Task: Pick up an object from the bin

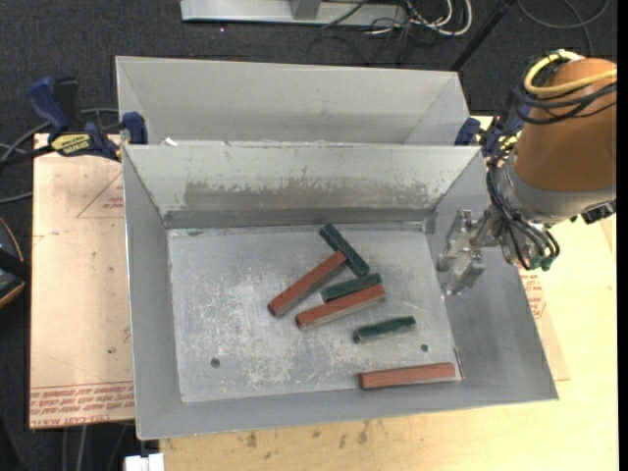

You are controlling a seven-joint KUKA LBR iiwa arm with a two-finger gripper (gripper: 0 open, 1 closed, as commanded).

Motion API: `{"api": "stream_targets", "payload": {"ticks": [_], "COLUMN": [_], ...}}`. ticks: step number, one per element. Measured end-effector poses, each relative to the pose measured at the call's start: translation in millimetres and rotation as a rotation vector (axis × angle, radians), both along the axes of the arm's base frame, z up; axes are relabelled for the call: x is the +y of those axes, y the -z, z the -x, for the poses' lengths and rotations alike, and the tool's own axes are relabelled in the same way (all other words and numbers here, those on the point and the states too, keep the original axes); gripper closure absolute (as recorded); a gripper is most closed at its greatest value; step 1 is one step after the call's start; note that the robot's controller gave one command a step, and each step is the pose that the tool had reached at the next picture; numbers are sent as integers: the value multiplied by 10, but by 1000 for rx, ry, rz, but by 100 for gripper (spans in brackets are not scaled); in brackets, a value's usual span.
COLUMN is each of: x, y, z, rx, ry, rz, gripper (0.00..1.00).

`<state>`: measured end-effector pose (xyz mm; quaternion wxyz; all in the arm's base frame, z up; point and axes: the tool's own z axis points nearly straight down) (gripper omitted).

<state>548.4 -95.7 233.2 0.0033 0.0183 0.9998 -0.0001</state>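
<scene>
Your pincer (459, 261) hangs by the R sloped wall of the grey metal bin (294, 170), probably empty; can't tell if it's open or closed. Nearest on the floor, apart from it: short dark green bar (384, 329), long red-brown bar (407, 375). Heap of red-brown and green bars (329, 285) sits mid-bin.

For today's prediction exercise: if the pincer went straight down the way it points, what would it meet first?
Probably the bin's bare floor by its right wall: no bar seems to lie under the pincer, though depth is unclear.
</scene>
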Motion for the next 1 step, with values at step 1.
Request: {"api": "stream_targets", "payload": {"ticks": [1], "x": [2], "y": [13], "z": [8], "rx": [3], "ry": [0], "rz": [0], "gripper": [100]}}
